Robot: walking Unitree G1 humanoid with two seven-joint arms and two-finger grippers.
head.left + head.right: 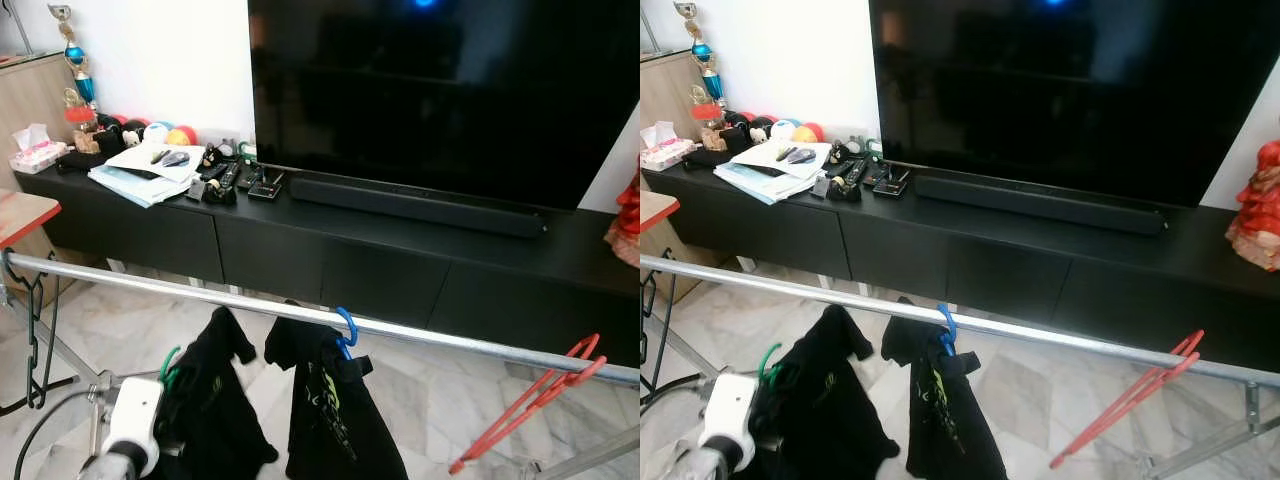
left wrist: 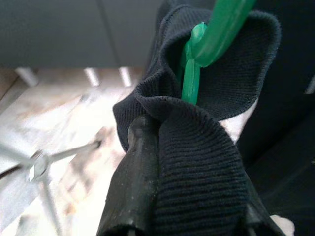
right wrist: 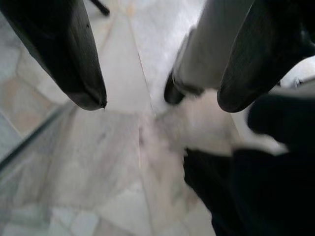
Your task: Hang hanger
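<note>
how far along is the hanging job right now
One black shirt on a blue hanger already hangs from the metal rail, and an empty red hanger hangs further along. In hand: the left claw grips a second black shirt on a green hanger, below the rail. Left: hooking it over the rail.

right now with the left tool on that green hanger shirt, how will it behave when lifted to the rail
Probably floppy: the black shirt sags in folds below the green hanger, and its knit collar bunches around the left tool. Likely light, as thin cloth on a slim plastic hook. It may swing or slip on the hanger, so the hook could wobble nearing the rail.
</note>
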